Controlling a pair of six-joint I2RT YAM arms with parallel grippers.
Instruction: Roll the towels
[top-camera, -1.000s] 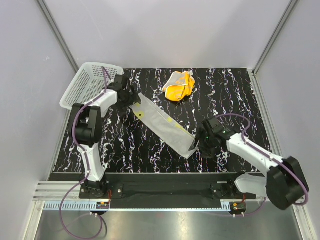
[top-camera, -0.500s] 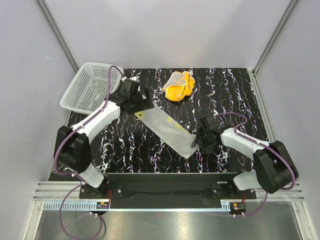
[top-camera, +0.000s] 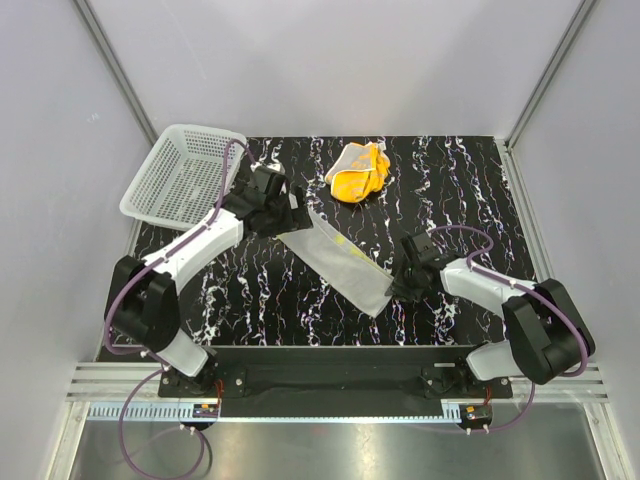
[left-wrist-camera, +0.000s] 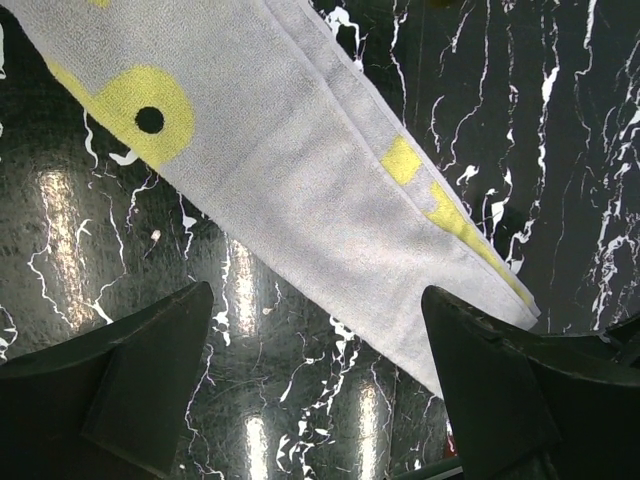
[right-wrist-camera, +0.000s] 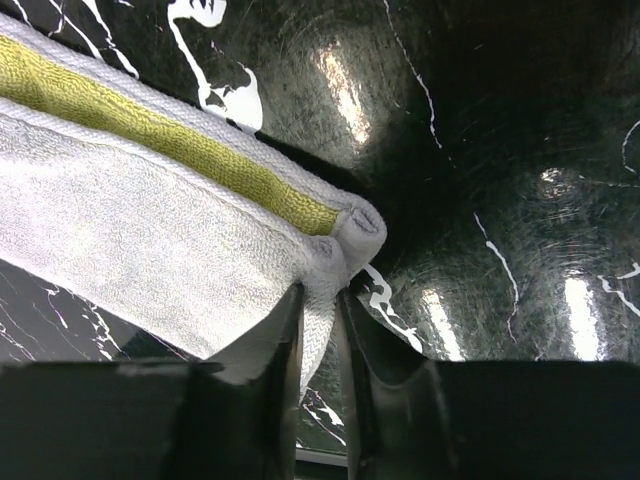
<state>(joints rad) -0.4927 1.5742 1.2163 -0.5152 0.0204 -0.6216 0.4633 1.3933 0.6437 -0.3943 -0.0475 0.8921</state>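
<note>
From above, the far-left end of the pale towel is hidden under the left gripper, and its near-right corner is hidden under the right gripper. In the left wrist view that towel runs off the top and left edges. The line marks on the orange towel are too small to make out.
</note>
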